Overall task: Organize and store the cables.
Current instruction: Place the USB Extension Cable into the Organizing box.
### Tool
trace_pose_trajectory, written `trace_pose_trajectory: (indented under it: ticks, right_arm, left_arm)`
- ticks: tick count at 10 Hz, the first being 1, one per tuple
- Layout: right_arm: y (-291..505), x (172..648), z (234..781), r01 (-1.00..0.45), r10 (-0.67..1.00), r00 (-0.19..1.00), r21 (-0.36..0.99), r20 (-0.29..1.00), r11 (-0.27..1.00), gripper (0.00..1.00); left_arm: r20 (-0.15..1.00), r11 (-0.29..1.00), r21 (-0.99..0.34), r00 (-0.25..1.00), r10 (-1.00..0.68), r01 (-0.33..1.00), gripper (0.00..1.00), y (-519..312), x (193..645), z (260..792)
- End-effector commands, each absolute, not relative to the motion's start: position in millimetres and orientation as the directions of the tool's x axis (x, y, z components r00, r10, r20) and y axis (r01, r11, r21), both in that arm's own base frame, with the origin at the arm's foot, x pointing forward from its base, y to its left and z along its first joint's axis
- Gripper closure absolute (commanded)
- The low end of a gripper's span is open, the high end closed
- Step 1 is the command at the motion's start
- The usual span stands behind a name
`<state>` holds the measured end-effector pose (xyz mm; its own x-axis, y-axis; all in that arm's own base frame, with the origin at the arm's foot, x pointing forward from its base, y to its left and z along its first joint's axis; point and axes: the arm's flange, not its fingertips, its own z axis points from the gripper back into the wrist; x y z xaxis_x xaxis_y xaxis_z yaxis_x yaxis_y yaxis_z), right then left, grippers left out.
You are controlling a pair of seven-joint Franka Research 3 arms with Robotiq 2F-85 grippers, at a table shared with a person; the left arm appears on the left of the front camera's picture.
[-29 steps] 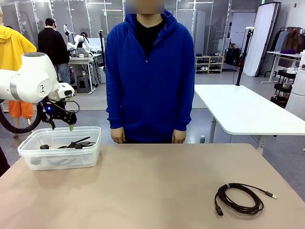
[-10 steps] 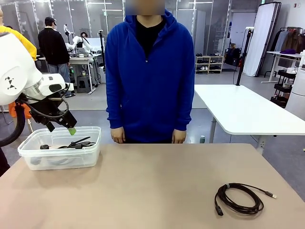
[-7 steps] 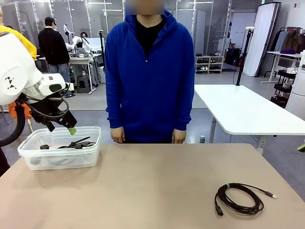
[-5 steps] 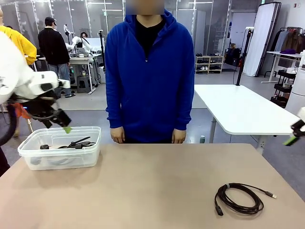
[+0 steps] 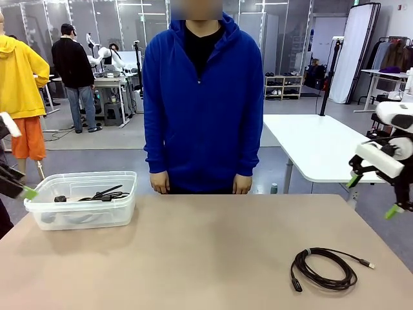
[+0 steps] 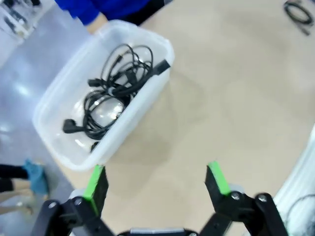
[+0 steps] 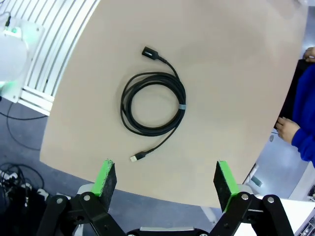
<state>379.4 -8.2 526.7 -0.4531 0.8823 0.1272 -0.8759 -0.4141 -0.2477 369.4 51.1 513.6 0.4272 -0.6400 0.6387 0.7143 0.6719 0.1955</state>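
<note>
Cable (image 5: 324, 268) on the tan table (image 5: 193, 252): a thin black cord wound into a flat round coil of several loops, bound at one spot by a small grey tie, lying near the table's right front corner. One end carries a chunky black plug, the other a small silver-tipped plug on a short straight tail leading away from the coil. In the right wrist view the same coil (image 7: 153, 103) lies alone on bare table, well apart from everything else. More cables (image 6: 112, 93) sit in a loose black tangle inside the clear plastic bin (image 5: 39, 208) at the table's left side; several plug ends show among them. The right gripper (image 5: 373, 194) hangs above the right edge with jaws spread wide, gripping nothing. The left gripper (image 6: 155, 181) is also wide apart and empty, beside the bin. A person (image 5: 203, 97) in a blue hoodie stands at the far edge.
</note>
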Motion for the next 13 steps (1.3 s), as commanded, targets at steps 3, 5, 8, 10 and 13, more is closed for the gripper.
trace_pose_trajectory:
  ticks: [3, 5, 8, 10, 13]
  right_arm:
    - [10, 420, 505, -0.862, 0.877, -0.48, -0.202, 0.031, -0.465, 0.0]
    - [15, 427, 497, -0.865, 0.876, -0.478, -0.208, 0.061, -0.457, 0.0]
    - [11, 419, 500, -0.862, 0.872, -0.485, -0.205, 0.067, -0.464, 0.0]
    - [14, 431, 487, -0.869, 0.87, -0.486, -0.146, 0.079, -0.472, 0.0]
    - [55, 477, 422, -0.898, 0.887, -0.441, -0.05, 0.141, -0.438, 0.0]
  left_arm:
    - [0.696, 0.713, 0.084, 0.471, -0.542, 0.696, 0.0, 103, 294, 458]
    - [0.664, 0.693, 0.024, 0.507, -0.55, 0.721, 0.0, 109, 301, 455]
    - [0.686, 0.719, 0.083, 0.484, -0.543, 0.69, 0.0, 132, 337, 499]
    - [0.686, 0.719, 0.083, 0.484, -0.543, 0.69, 0.0, 132, 337, 499]
    - [0.686, 0.719, 0.083, 0.484, -0.543, 0.69, 0.0, 132, 337, 499]
